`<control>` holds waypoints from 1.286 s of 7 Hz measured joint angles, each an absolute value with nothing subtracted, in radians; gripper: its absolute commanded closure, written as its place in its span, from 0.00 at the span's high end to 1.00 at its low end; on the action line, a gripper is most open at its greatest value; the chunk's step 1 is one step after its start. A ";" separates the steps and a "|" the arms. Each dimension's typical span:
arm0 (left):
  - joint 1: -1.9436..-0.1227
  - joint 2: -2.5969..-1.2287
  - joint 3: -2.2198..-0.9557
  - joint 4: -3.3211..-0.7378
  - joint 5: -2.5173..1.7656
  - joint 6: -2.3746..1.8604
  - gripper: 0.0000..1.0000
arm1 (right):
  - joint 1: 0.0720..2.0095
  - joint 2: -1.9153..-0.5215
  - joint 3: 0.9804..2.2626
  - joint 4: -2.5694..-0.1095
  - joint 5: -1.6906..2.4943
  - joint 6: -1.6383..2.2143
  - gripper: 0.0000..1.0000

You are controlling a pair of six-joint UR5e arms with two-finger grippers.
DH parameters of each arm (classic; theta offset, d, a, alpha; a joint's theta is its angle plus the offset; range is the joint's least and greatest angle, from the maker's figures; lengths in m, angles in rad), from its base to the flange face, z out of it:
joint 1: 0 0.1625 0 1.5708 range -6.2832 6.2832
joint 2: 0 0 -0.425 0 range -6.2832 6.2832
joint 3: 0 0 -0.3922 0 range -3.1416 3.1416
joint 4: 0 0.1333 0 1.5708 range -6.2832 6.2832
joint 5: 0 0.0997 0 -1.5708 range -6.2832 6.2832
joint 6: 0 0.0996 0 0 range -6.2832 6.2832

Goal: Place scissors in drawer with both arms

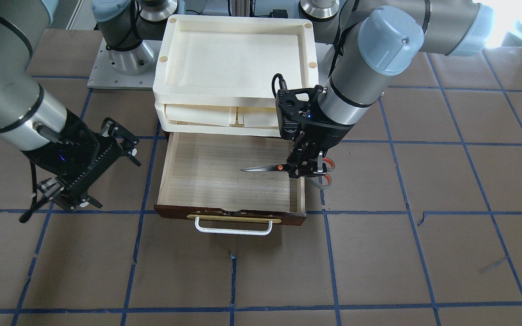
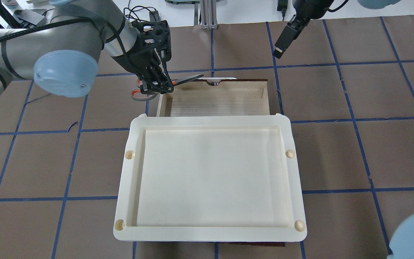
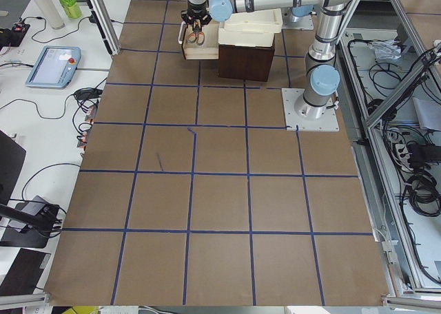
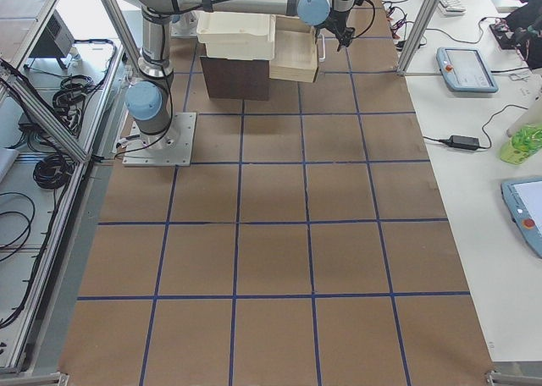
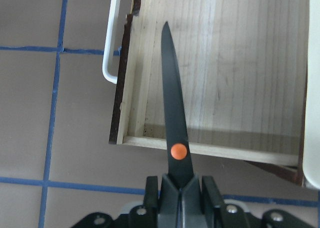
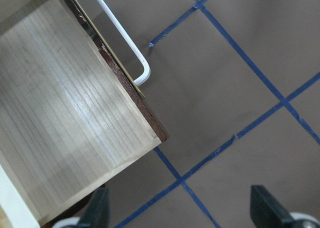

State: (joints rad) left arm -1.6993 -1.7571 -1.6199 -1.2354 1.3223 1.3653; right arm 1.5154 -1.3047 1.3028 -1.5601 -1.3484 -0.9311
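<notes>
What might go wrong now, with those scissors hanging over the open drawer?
1. The scissors straddle the side wall of the drawer: blades over the inside, handles outside. Let go here, they might tip out onto the table.
2. Lowered straight down, the handles or the left arm's jaws might knock that wall.
</notes>
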 measured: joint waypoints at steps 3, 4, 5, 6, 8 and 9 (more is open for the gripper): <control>-1.770 -1.827 -1.589 -1.200 1.321 1.302 0.23 | 1.467 -1.384 1.307 -1.523 -1.408 -0.850 1.00; -1.786 -1.845 -1.585 -1.197 1.321 1.294 0.23 | 1.466 -1.394 1.306 -1.521 -1.413 -0.808 1.00; -1.804 -1.866 -1.580 -1.192 1.322 1.285 0.24 | 1.467 -1.404 1.307 -1.520 -1.415 -0.739 1.00; -1.819 -1.882 -1.575 -1.189 1.324 1.274 0.25 | 1.468 -1.410 1.306 -1.520 -1.422 -0.667 1.00; -1.841 -1.911 -1.576 -1.187 1.326 1.257 0.38 | 1.470 -1.414 1.304 -1.517 -1.463 -0.567 1.00; -1.853 -1.921 -1.578 -1.186 1.329 1.256 0.48 | 1.472 -1.417 1.303 -1.513 -1.488 -0.532 1.00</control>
